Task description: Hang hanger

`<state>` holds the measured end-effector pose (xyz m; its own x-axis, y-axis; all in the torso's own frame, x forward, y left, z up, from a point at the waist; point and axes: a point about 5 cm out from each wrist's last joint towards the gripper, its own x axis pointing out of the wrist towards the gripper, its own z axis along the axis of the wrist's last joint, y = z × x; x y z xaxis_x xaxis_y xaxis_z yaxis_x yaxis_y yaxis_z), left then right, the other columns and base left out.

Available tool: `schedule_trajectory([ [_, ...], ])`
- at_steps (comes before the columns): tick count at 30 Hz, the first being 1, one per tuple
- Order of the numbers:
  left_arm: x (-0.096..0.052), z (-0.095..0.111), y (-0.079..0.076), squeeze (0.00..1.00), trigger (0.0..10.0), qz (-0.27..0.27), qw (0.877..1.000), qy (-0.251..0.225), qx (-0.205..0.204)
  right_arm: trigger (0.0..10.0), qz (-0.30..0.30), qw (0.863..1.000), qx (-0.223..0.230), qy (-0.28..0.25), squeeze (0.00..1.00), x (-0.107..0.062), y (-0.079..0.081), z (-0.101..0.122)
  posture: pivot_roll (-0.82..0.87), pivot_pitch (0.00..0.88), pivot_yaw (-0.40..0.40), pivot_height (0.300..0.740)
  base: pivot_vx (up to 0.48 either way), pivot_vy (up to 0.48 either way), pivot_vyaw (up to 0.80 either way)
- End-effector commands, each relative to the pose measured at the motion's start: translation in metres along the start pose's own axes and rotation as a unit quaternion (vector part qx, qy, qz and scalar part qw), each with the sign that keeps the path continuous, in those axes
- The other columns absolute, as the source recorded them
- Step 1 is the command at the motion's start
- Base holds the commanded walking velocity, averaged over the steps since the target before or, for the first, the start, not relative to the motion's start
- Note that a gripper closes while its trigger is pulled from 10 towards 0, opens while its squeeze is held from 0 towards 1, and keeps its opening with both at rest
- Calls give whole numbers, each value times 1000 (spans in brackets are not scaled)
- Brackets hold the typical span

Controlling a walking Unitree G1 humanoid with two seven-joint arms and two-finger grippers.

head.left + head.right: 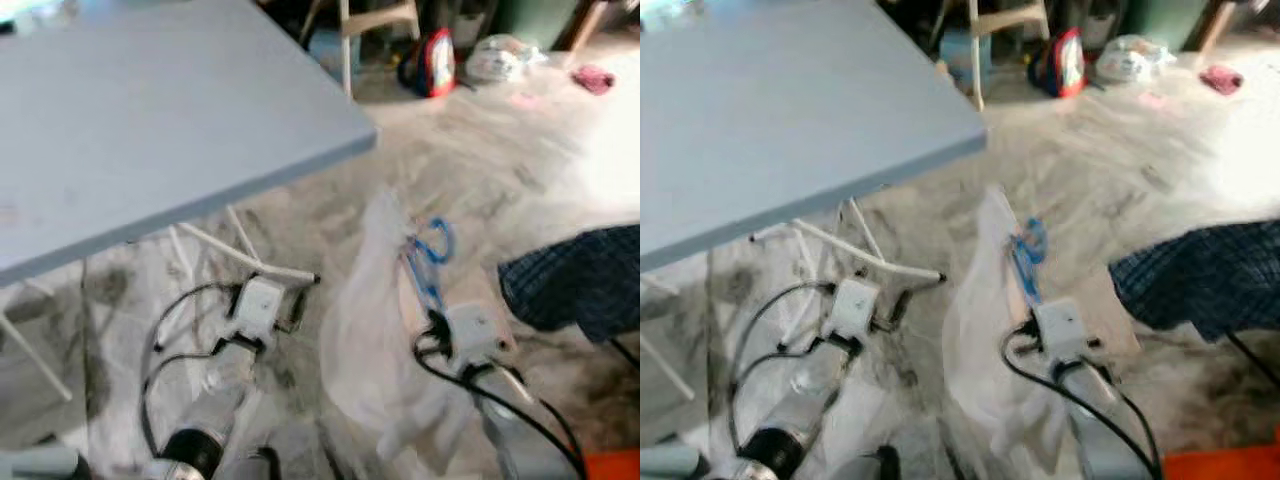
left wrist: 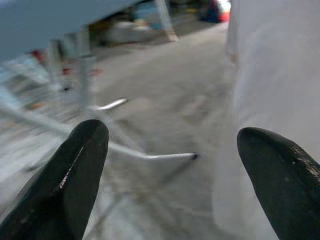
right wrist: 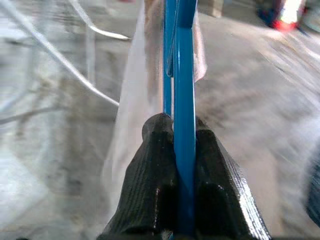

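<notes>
The right gripper has its two black fingers pressed together on the thin blue hanger, which runs up between them in the right wrist view. From the head camera that gripper sits at about five o'clock, low over the floor, and the hanger rises from it toward twelve o'clock. A white garment hangs on the hanger, covering most of its frame, so the hook's shape is hard to make out through the blur. The left gripper is at about seven o'clock, holding nothing, with its two fingers spread wide apart; its tips are difficult to see in the head views, where the wrist housing covers them.

One grey table fills the ten o'clock area, its far edges cut off, with white legs beneath. One dark checked cloth lies at three o'clock, cut by the frame. One red bag stands at one o'clock, blurred.
</notes>
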<state>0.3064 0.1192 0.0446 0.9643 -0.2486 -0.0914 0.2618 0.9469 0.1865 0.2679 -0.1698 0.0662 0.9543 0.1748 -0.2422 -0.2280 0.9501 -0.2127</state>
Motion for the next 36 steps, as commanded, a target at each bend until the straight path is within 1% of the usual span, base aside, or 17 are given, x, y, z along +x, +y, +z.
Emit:
schedule_trajectory([
  [1, -3, -4, -10, 0, 10000, -14, 1000, 10, -5, 10000, -5, 1000, -4, -2, 0, -3, -5, 0, -11, 191, -2, 740, 0, 0, 800],
  [4, -3, -3, -12, 0, 10000, -26, 1000, 4, 6, 10000, -3, 1000, -4, -1, 0, -3, -4, -1, -9, 194, -3, 740, 0, 0, 800],
  [13, -7, -5, -14, 0, 10000, -41, 999, 2, 1, 10000, 7, 1000, -3, 2, 0, -4, -1, -3, -2, 203, -8, 740, 0, 0, 751],
  [14, -7, -6, -14, 0, 10000, -43, 999, 1, -1, 10000, 8, 1000, 6, 0, 0, -4, -1, -2, -3, 204, -9, 740, 0, 0, 0],
  [24, -6, -6, -17, 0, 10000, -40, 999, 7, -10, 10000, -11, 1000, 18, 3, 0, -5, -3, -2, -15, 204, -8, 740, 0, 0, 0],
  [25, -6, -5, -17, 0, 10000, -42, 999, 6, -8, 10000, -18, 999, 28, 6, 0, -5, -3, -3, -17, 204, -7, 740, 0, 0, 0],
  [28, -5, -6, -18, 0, 10000, -41, 999, 10, -6, 10000, -23, 999, 39, 10, 0, -5, -2, -5, -19, 206, -8, 740, 0, 0, 0],
  [31, -4, -6, -17, 0, 10000, -35, 999, 14, -1, 10000, -23, 999, 39, 10, 0, -5, 0, -4, -19, 207, -5, 740, 0, 0, 0],
  [36, -4, -6, -18, 0, 10000, -37, 999, 17, -3, 10000, -29, 999, 37, 11, 0, -4, -1, -5, -17, 207, 3, 740, 0, 0, 0],
])
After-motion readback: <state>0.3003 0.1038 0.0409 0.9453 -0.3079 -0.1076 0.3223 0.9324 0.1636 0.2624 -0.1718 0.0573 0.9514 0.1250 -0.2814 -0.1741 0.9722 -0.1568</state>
